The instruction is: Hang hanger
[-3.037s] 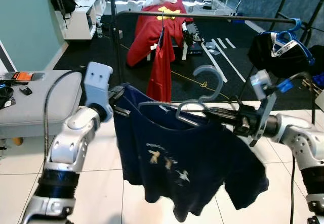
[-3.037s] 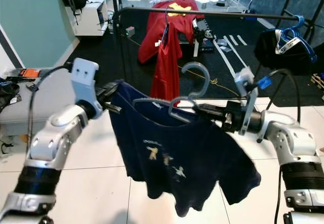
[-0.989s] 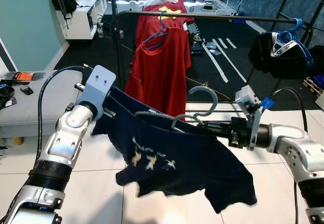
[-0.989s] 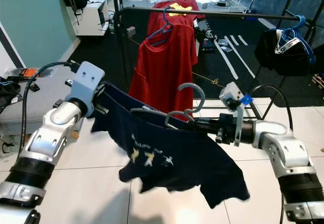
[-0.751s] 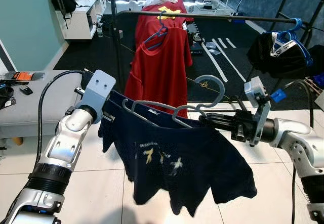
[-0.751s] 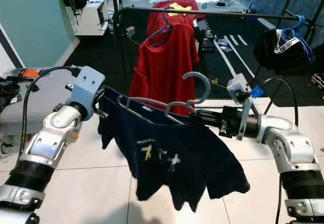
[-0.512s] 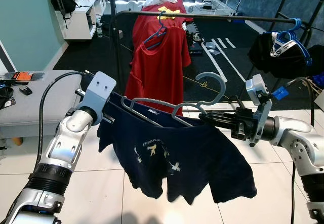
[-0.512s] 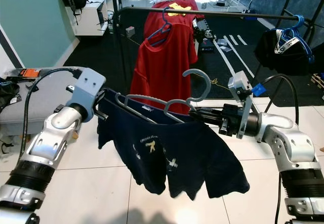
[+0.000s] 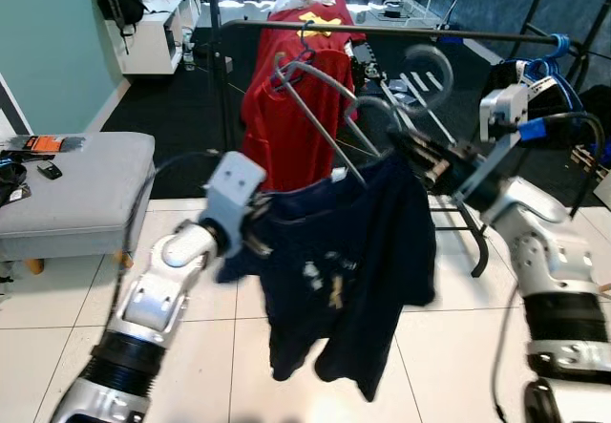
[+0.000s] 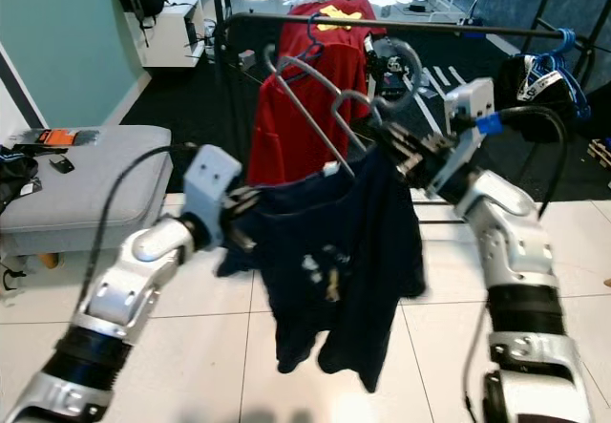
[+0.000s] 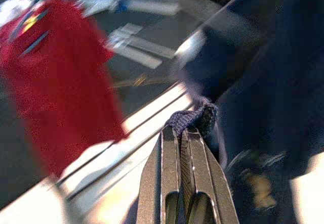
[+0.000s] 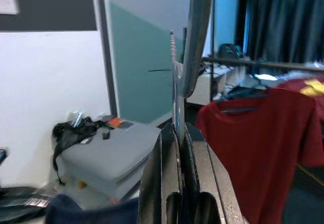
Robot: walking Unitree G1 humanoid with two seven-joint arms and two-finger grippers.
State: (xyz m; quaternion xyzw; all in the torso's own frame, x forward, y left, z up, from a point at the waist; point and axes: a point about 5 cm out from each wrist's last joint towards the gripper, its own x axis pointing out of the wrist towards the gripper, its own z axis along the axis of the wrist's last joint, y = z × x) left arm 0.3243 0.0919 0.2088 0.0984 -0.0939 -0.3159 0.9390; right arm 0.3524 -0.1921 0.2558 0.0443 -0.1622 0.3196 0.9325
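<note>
The grey hanger (image 9: 329,117), carrying a navy T-shirt (image 9: 348,270), is tilted steeply with its hook (image 9: 425,60) raised toward the black rail (image 9: 401,32), apparently to work its free end into the shirt's neck. The right tool (image 9: 406,146) is clamped on the hanger's neck; the left tool (image 11: 183,135) pinches the shirt's edge, likely to keep the cloth spread beside the red shirt (image 9: 291,108).

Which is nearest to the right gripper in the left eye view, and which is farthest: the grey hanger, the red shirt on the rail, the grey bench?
From the right gripper:
1. Grey hanger: pinched in its fingers, near the hook.
2. Red shirt: on the rail, to the gripper's left.
3. Grey bench: far to the robot's left, by the teal wall.
</note>
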